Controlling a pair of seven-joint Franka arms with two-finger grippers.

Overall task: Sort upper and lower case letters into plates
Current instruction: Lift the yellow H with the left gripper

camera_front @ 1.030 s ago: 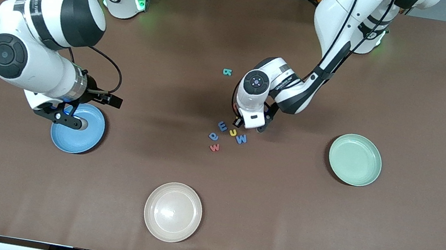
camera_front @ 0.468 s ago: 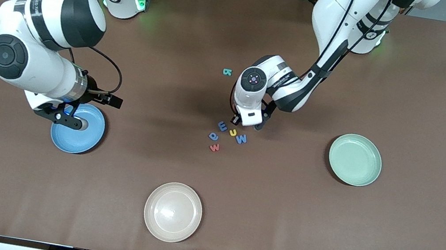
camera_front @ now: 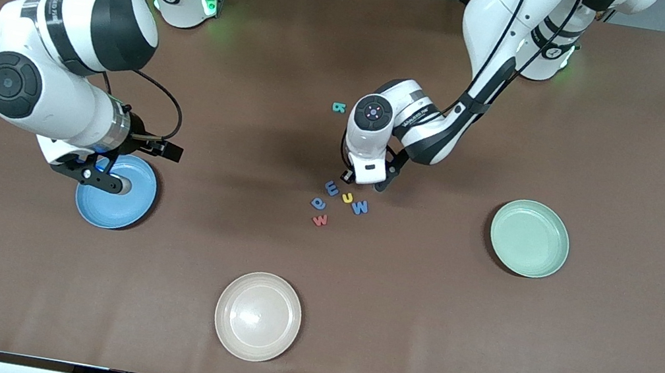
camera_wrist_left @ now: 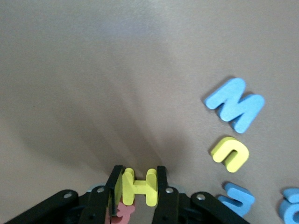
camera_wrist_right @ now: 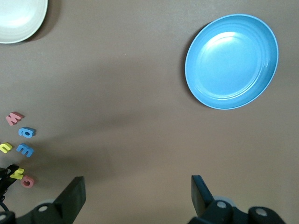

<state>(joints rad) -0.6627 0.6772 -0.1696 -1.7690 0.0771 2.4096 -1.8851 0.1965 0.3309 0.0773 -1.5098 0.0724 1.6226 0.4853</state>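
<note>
Left gripper [camera_wrist_left: 138, 186]: jaws closed on a yellow letter H [camera_wrist_left: 138, 187], held flat just above the bench [camera_front: 481, 343] at the edge of the letter cluster; a red letter [camera_wrist_left: 122, 211] shows below the jaws.
Right gripper [camera_wrist_right: 135, 191]: jaws wide open, holding nothing, over the blue plate [camera_front: 117, 191]; this arm waits.
Letter cluster: blue M [camera_front: 360, 207], yellow u [camera_front: 347, 197], blue m [camera_front: 331, 188], blue a [camera_front: 319, 203] and red w [camera_front: 320, 219] lie flat mid-bench, close together.
Teal letter [camera_front: 338, 107]: alone, farther from the front camera than the cluster.
Blue plate: toward the right arm's end.
Mint green plate [camera_front: 529, 238]: toward the left arm's end.
Cream plate [camera_front: 258, 315]: nearest the front camera.
</note>
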